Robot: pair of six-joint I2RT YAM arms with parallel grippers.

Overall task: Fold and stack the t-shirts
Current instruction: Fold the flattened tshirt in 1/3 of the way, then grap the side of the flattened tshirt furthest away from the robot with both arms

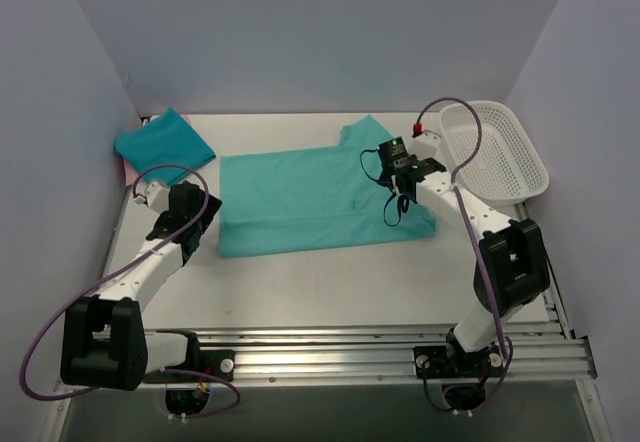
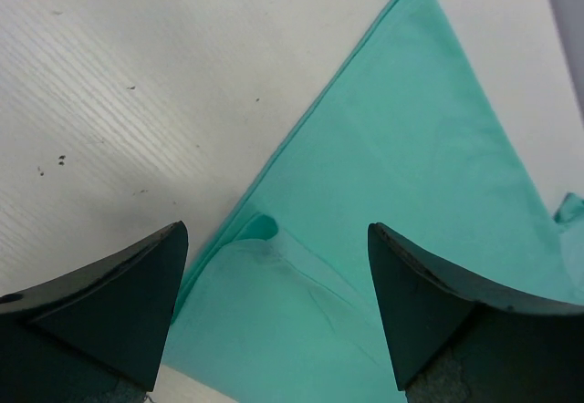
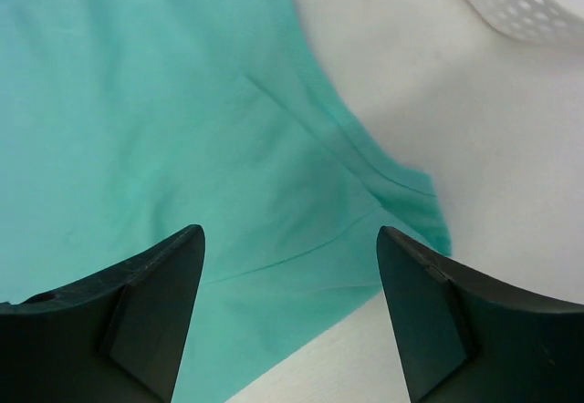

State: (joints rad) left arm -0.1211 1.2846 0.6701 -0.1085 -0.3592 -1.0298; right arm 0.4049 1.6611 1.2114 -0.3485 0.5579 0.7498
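Note:
A teal t-shirt point(image 1: 320, 197) lies flat across the middle of the table, its near edge doubled over and one sleeve pointing to the back. My left gripper point(image 1: 208, 224) hangs open over the shirt's left end; in the left wrist view the gripper point(image 2: 278, 266) has a folded corner of the cloth point(image 2: 274, 330) below it. My right gripper point(image 1: 402, 194) is open just above the shirt's right end, near the sleeve point(image 3: 401, 202), and in the right wrist view that gripper point(image 3: 290, 266) holds nothing. A folded bluer tee point(image 1: 165, 142) sits at the back left on a pink edge point(image 1: 127, 169).
A white mesh basket point(image 1: 495, 147) stands at the back right, beside the right arm, and its corner shows in the right wrist view point(image 3: 520, 2). Grey walls close the table in at the left, back and right. A metal rail point(image 1: 400, 352) runs along the near edge.

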